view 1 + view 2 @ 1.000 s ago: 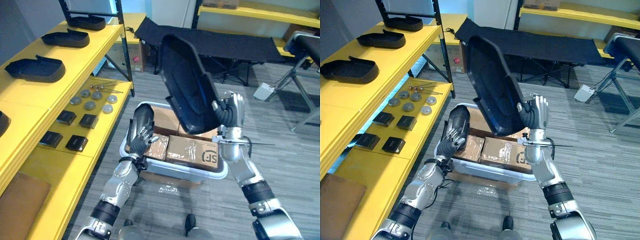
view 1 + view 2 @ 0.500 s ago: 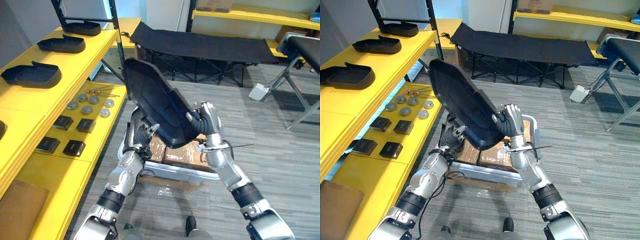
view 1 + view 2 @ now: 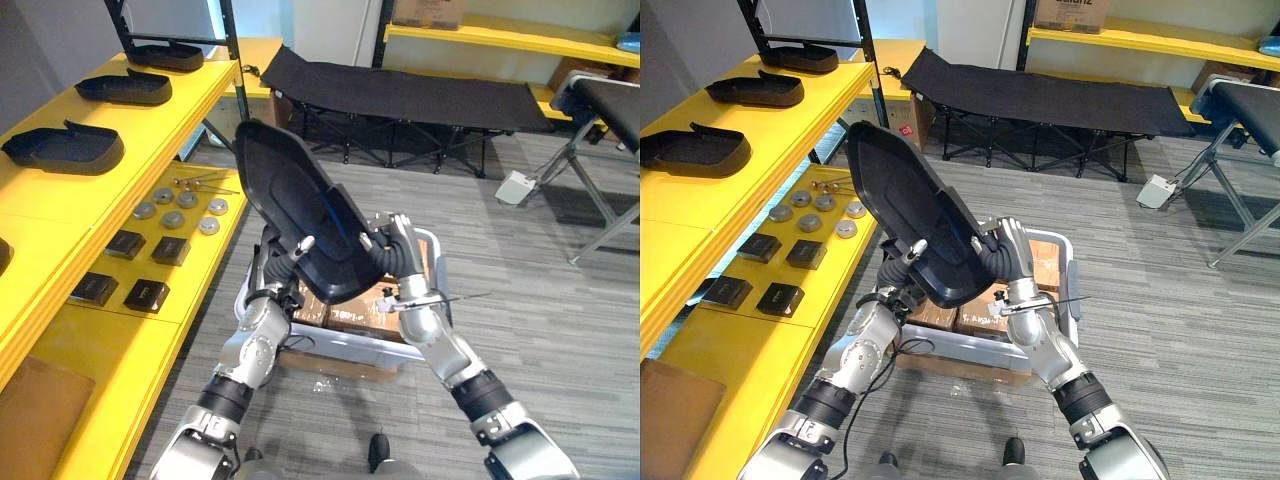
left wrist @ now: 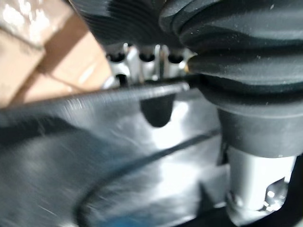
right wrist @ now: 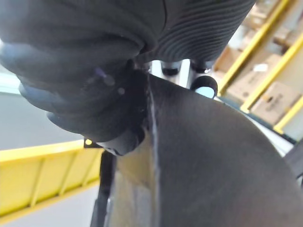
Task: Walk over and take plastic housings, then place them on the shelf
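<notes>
The right hand (image 3: 392, 250) holds the housing tilted above the bin (image 3: 340, 345), while the left hand is still closing on its edge. The bin, packed with boxes (image 3: 1042, 262), sits on grey carpet (image 3: 540, 300). Left of the bin runs a yellow shelf (image 3: 155, 115) bearing other housings (image 3: 65, 148); beyond the bin stands a black cot (image 3: 400, 95).
</notes>
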